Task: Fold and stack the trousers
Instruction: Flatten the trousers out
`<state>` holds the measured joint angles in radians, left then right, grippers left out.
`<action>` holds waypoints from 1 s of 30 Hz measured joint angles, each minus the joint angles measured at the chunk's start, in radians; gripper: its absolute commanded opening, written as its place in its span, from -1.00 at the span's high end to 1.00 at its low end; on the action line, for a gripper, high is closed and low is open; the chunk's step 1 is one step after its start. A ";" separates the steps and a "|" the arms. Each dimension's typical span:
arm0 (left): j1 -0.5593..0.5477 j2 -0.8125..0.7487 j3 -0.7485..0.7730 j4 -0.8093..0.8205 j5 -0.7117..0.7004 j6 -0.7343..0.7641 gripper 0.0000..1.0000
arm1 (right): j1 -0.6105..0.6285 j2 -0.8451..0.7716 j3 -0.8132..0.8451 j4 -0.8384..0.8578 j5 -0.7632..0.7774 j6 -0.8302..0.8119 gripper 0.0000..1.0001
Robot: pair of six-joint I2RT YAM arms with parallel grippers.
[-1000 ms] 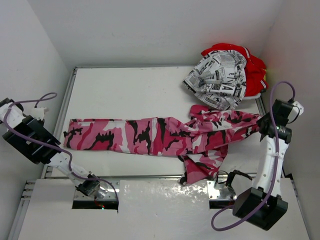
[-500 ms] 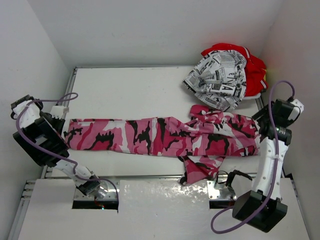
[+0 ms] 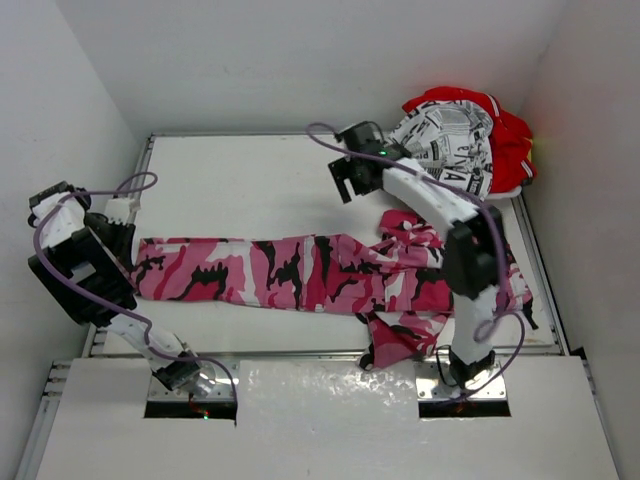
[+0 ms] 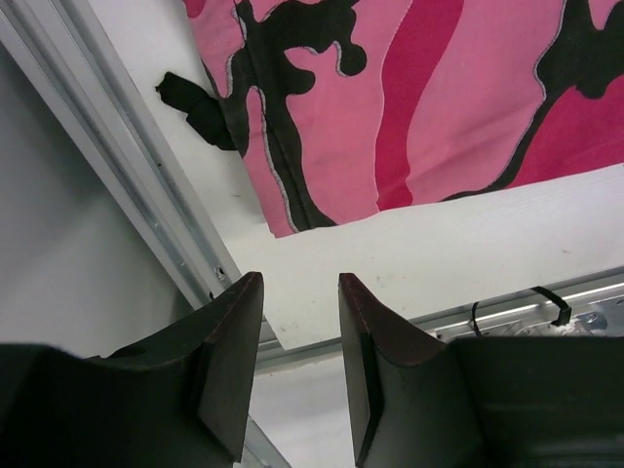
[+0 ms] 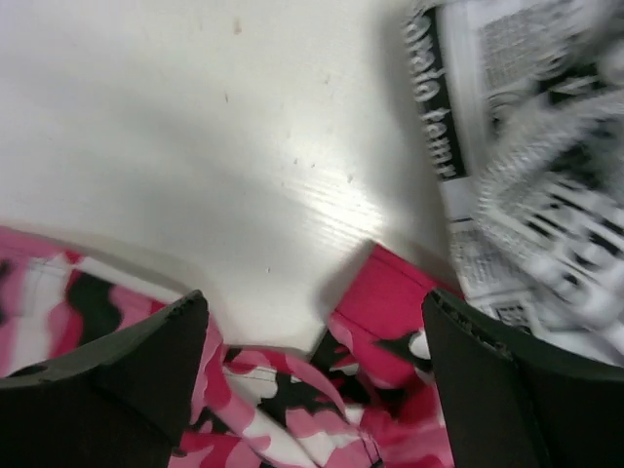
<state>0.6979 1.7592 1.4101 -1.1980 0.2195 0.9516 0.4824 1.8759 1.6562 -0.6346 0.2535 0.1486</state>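
Observation:
The camouflage trousers (image 3: 320,272) lie stretched flat across the table, leg ends at the left and crumpled waist (image 5: 322,409) at the right. Their leg hem (image 4: 390,107) lies just beyond my left gripper (image 4: 300,292), which stands open and empty at the table's left edge (image 3: 120,228). My right gripper (image 3: 348,182) hovers over the back middle of the table, wide open (image 5: 312,317), holding nothing. The newsprint trousers (image 3: 445,160) lie heaped on the red trousers (image 3: 512,140) at the back right corner. They also show blurred in the right wrist view (image 5: 531,146).
A metal rail (image 4: 127,195) runs along the table's left edge, beside the white side wall (image 3: 60,120). A small black scrap (image 4: 195,107) lies next to the hem. The table's front edge (image 3: 300,352) borders the arm bases.
Both grippers have opened and the right one has let go of the camouflage trousers, which now lie flatter. The right arm has swung from the right edge to the back middle. The left gripper moved a short way sideways.

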 measured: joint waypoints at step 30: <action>-0.006 -0.014 0.044 -0.011 0.063 -0.032 0.31 | -0.029 0.349 0.078 -0.295 -0.029 -0.031 1.00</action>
<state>0.6922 1.7447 1.4544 -1.2091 0.2825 0.9195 0.4538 2.2253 1.7344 -0.9295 0.2245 0.1177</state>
